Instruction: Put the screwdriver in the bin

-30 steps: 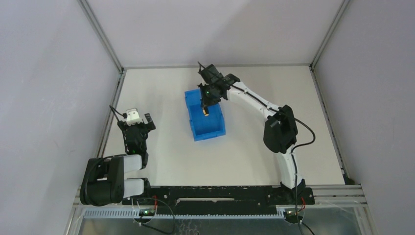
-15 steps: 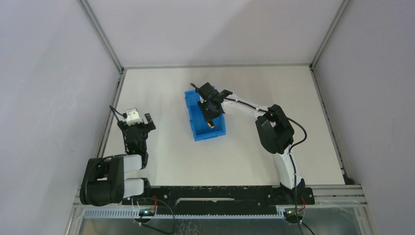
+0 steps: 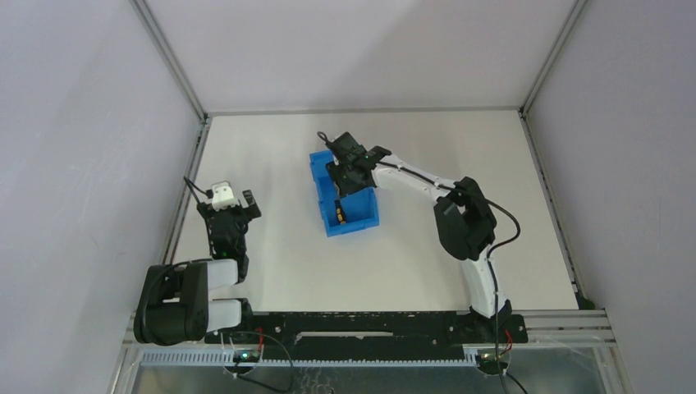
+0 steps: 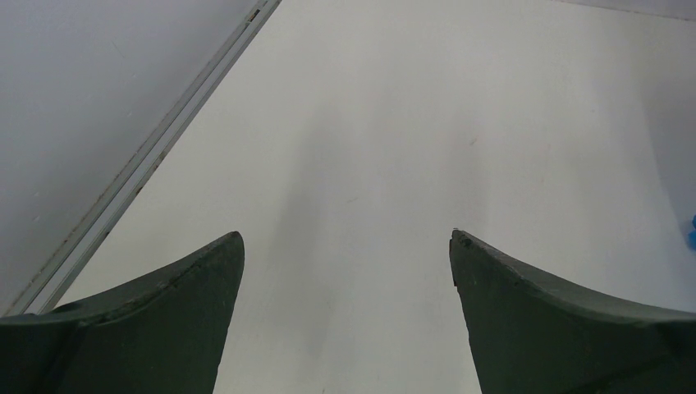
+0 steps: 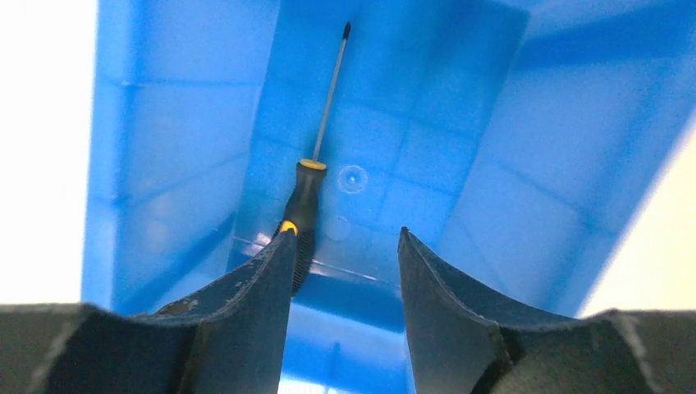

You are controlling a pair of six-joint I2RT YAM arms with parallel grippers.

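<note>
The blue bin (image 3: 371, 220) stands mid-table. Inside it, on the floor, lies the screwdriver (image 3: 339, 212). The right wrist view shows it loose: black and yellow handle (image 5: 304, 205) nearest me, thin shaft pointing away along the bin's (image 5: 172, 131) bottom. My right gripper (image 5: 346, 233) hovers over the bin's far half (image 3: 349, 176), open, with nothing between its fingers. The left fingertip partly hides the handle's end. My left gripper (image 4: 346, 238) is open over bare table, well left of the bin (image 3: 227, 220).
White table (image 3: 460, 139) enclosed by grey walls with metal frame rails (image 3: 187, 189) along the left and right edges. A sliver of blue shows at the right edge of the left wrist view.
The right gripper drew back and lowered over the bin, then opened. The screwdriver left its jaws and now lies on the bin's floor. The left arm stayed put.
</note>
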